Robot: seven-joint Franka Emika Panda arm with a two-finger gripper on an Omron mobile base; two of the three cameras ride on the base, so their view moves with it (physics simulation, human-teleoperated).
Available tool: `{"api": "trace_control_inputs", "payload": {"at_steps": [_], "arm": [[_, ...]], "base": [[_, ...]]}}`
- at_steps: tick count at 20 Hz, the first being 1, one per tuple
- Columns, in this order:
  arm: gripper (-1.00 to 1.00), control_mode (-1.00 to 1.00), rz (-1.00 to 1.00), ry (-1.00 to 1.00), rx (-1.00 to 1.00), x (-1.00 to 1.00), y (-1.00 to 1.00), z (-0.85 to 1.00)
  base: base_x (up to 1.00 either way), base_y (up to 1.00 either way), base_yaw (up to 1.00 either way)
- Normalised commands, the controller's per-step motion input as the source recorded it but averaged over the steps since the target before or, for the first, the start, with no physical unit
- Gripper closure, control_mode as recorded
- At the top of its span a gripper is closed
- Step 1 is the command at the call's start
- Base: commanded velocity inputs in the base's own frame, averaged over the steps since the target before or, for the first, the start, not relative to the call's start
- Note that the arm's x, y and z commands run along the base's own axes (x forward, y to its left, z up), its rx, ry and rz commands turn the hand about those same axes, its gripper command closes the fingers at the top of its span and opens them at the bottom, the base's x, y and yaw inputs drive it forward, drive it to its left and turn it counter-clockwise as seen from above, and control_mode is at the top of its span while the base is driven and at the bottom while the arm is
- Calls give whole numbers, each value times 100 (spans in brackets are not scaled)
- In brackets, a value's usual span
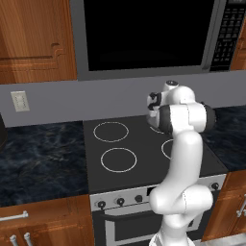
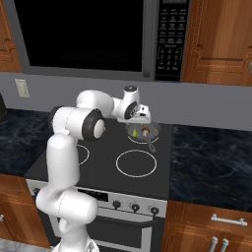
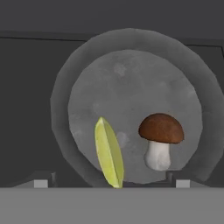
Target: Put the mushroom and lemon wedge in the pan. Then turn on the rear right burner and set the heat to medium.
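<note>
Nearest the hand camera, two small pale grey fingertips stand wide apart at the bottom of the hand view, with nothing between them; the gripper hangs just above the pan, gripping nothing.

From the base views, the black microwave fills the wall above the stove, flanked by wooden cabinets. Below it the black glass stove sits between two stretches of dark marbled counter, with a row of knobs along its front edge. A wall socket sits on the grey backsplash, left of the stove.

White ring burners mark the glass. The rear right burner lies at the stove's rear right corner, mostly covered by the grey pan, whose thin dark handle points toward the front edge.

Inside the pan, both foods rest on its floor near the rim closest to the hand. The mushroom lies on its side, brown cap and pale stem both on the pan's floor. The lemon wedge lies just beside it, narrow and yellow-green, apart from the mushroom, with one tip reaching the pan's sloped wall.
</note>
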Motion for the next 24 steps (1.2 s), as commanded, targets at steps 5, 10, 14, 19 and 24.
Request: {"api": "trace_control_inputs", "payload": {"at_steps": [5, 10, 14, 19, 24], "arm": [[-100, -100, 0, 0, 0, -50, 0, 13], [-100, -100, 0, 0, 0, -63, 0, 0], [-100, -100, 0, 0, 0, -65, 0, 2], [-100, -100, 0, -3, 0, -62, -6, 13], [-100, -100, 0, -2, 0, -63, -17, 13]], "base": [[0, 0, 0], [0, 0, 0], [0, 0, 0], [0, 0, 0], [0, 0, 0]]}}
